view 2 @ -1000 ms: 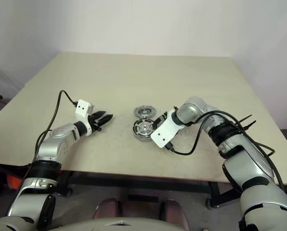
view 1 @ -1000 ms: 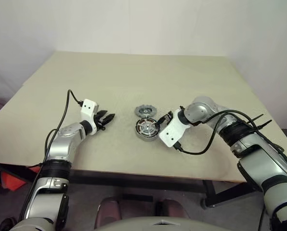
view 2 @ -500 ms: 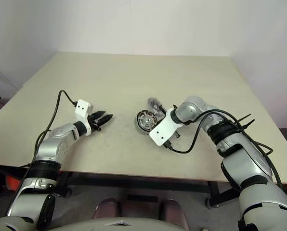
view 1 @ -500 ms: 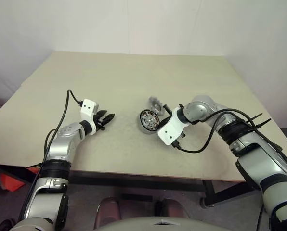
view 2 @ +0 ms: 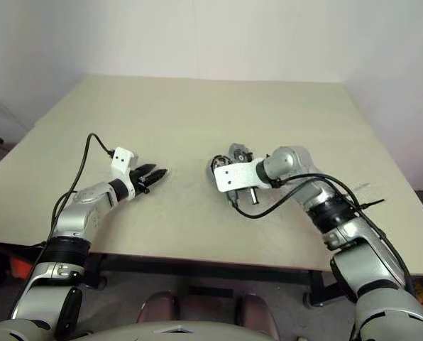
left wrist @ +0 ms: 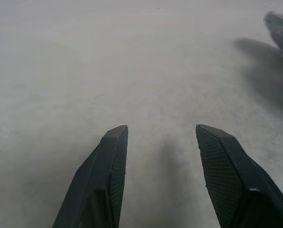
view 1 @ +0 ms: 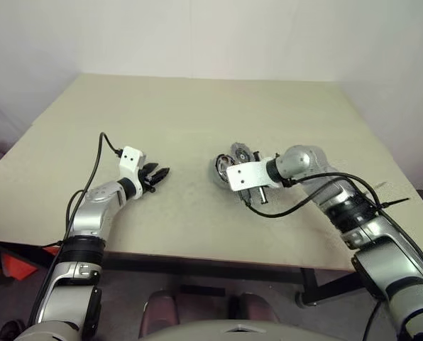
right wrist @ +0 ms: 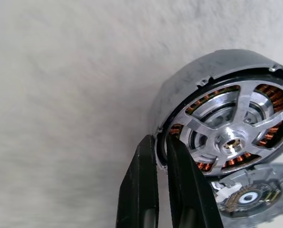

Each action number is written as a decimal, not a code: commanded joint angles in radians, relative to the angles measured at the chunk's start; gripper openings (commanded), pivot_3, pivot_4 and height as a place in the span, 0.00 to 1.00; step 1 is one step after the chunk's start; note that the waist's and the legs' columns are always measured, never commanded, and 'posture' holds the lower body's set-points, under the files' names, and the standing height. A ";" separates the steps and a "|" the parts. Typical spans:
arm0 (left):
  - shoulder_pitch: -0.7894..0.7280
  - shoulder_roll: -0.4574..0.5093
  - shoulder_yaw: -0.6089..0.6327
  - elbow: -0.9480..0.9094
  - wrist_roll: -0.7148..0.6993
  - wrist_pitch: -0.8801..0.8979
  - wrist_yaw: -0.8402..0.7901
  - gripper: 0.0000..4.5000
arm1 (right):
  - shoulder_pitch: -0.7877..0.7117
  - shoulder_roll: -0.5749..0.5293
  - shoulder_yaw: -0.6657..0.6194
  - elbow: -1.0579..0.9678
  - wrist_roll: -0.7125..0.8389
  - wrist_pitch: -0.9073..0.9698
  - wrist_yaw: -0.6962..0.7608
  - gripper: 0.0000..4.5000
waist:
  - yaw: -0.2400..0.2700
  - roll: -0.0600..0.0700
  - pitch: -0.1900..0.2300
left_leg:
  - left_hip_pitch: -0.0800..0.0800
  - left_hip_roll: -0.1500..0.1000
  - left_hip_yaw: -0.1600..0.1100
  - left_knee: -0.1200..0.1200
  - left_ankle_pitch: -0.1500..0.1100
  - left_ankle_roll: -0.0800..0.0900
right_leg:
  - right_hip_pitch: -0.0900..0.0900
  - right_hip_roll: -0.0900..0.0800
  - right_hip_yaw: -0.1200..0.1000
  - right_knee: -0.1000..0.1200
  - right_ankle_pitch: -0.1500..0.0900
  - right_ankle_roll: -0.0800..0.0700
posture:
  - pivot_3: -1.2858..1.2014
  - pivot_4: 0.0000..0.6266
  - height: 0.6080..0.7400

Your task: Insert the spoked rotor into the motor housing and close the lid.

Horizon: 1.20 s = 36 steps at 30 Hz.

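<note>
R claw clamped on motor housing

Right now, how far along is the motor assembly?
Done: the spoked rotor sits inside the motor housing, copper windings showing between its spokes. In hand: the right gripper is shut on the housing's rim, and the housing looks tilted up off the table. Left: the lid lies apart beside the housing, not yet fitted. The left gripper is open and empty over bare table.
</note>
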 commanded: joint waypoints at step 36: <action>0.000 0.018 0.012 -0.046 -0.001 -0.013 0.007 0.54 | -0.151 0.270 0.007 -0.054 0.332 0.951 -0.358 0.43 | 0.019 0.001 0.000 | 0.004 -0.001 0.000 -0.002 0.005 -0.010 | 0.001 -0.001 0.000 0.003 -0.001 0.000 | 0.52 0.00 1.00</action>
